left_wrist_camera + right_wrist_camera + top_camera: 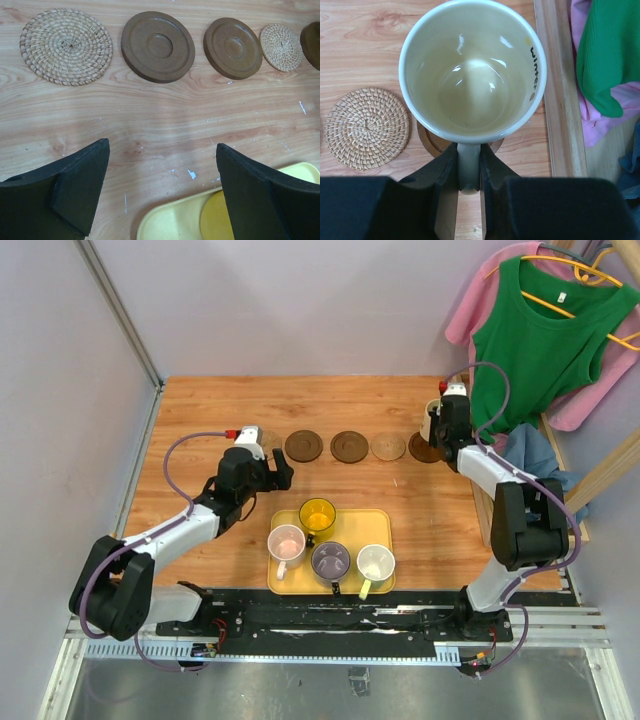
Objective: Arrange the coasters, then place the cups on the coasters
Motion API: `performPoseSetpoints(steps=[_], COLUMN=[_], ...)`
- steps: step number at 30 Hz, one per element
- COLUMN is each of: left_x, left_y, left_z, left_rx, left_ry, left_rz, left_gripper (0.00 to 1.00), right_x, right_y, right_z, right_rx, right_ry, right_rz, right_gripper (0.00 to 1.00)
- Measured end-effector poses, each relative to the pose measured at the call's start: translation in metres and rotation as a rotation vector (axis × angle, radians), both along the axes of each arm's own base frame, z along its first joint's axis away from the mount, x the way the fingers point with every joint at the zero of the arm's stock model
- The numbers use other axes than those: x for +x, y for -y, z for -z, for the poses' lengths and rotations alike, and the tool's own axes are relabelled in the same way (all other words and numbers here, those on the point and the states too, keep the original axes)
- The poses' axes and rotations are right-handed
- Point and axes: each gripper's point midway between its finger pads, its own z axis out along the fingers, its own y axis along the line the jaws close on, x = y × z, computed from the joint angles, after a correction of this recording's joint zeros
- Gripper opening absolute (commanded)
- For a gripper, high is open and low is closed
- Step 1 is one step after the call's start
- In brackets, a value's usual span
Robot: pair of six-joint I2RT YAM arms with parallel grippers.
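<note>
Yellow tray point(170, 222) lay just beside the left gripper point(161, 170), whose jaws stood wide and empty. Farther back, the right gripper point(468, 165) pinched the cream cup point(472, 70) by its handle, which pointed back at the wrist. The cup was directly over the end dark coaster point(431, 142), beside a woven coaster point(366, 127).
</note>
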Motion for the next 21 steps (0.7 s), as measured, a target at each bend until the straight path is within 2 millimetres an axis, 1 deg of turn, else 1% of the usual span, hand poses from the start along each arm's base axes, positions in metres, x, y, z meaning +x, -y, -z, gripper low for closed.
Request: performPoseSetpoints(steps=[4,10,16,21], left_x=[0.000,0.000,0.000,0.000], left_y=[0.001,0.002,0.003,0.002], left_z=[0.001,0.000,0.000,0.000], left_rx=[-0.005,-0.011,-0.012,-0.012], left_ry=[-0.004,0.000,-0.001,-0.001], left_rz=[0.005,0.008,0.008,0.008], left_gripper=[0.91,0.91,0.91,0.91], right_x=[0.001,0.005,0.006,0.005], right_y=[0.003,-0.004,-0.009,-0.006], right_z=[0.005,0.007,0.022,0.028], right_rx=[0.006,0.027,0.046,0.048], right_ry=[-0.008,0.000,-0.025,-0.041], right_rz=[0.001,-0.032,-0.061,-0.057], right_gripper=[0.01,0.01,0.01,0.01])
